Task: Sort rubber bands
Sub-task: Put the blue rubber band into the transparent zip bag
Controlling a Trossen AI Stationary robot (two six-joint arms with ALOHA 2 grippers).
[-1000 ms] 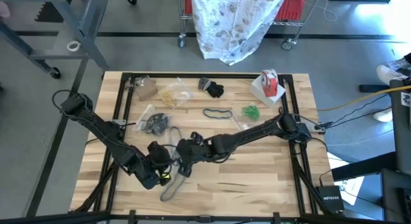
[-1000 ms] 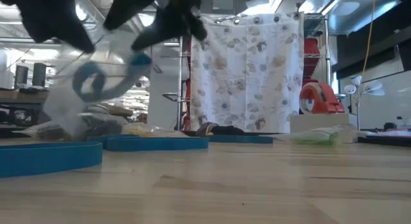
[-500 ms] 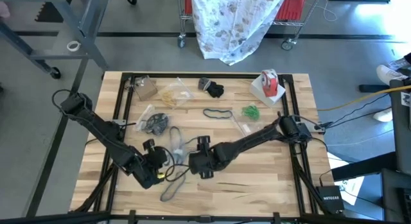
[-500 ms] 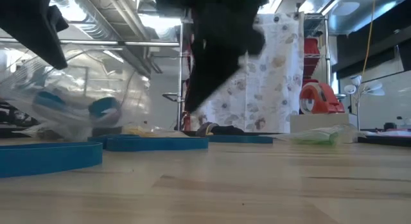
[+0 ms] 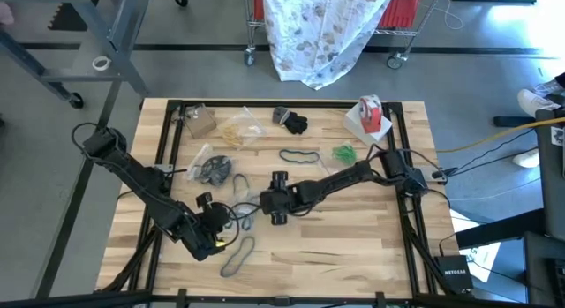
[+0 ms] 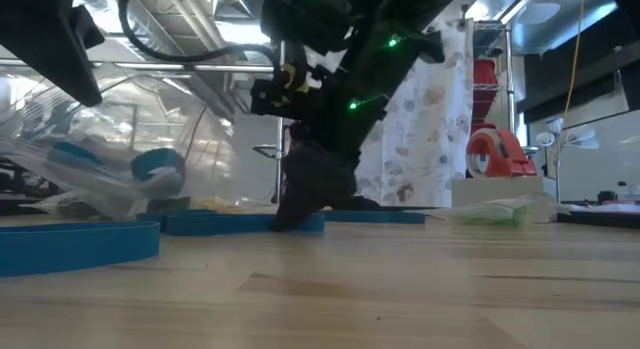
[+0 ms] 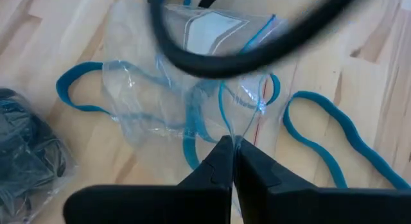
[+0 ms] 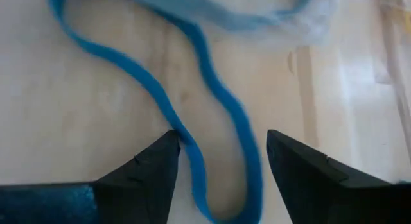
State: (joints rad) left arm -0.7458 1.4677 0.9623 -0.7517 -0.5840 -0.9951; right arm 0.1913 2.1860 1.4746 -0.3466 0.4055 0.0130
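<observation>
Right claw (image 8: 218, 153) has dropped wide over a blue band (image 8: 212, 121); left claw (image 7: 232, 161) pinches seemingly a clear bag (image 7: 173, 102).

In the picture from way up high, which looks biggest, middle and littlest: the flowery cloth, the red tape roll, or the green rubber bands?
1. The flowery cloth, by far the biggest.
2. The red tape roll.
3. The green rubber bands, littlest, though only a little smaller than the tape roll.
</observation>
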